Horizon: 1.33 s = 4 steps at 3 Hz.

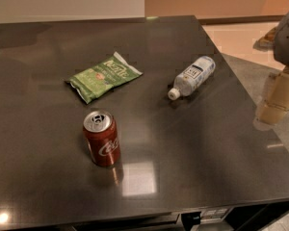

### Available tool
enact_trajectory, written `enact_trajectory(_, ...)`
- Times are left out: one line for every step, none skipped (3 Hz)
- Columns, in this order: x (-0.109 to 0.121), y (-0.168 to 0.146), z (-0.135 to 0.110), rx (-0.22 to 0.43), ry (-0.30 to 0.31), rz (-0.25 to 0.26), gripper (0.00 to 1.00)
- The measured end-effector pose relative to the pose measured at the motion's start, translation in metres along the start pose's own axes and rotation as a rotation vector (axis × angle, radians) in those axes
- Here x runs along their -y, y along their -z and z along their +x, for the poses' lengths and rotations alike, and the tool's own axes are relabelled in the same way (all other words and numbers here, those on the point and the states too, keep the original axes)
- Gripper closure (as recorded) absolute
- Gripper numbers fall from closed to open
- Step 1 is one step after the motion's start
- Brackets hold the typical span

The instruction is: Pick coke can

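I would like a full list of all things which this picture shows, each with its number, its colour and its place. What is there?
coke can: one, red with a silver top, upright on the table, front left of the middle.
chip bag: one, green, lying flat on the table behind the can.
bottle: one, clear plastic with a white cap, lying on its side to the right of the bag.
table: one, dark grey and glossy, fills most of the view.
floor: pale beige, beyond the table at the upper right.
gripper: one, beige below a grey arm part, at the right edge of the view, apart from all three items.
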State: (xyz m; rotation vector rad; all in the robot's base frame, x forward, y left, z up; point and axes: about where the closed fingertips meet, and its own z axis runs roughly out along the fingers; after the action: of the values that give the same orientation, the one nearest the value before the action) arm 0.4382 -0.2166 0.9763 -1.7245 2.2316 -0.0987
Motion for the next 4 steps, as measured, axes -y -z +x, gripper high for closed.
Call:
enact_trajectory(0.000,0.000,0.000,0.000,0.000,0.000,0.00)
enact_trajectory(-0.004,0.000,-0.011,0.030,0.014,0.000,0.00)
enact_trajectory(-0.021,-0.009,-0.038,0.093,0.064,-0.011,0.00)
enact_trajectory(-0.040,-0.030,-0.069,0.177,0.093,-0.059,0.00)
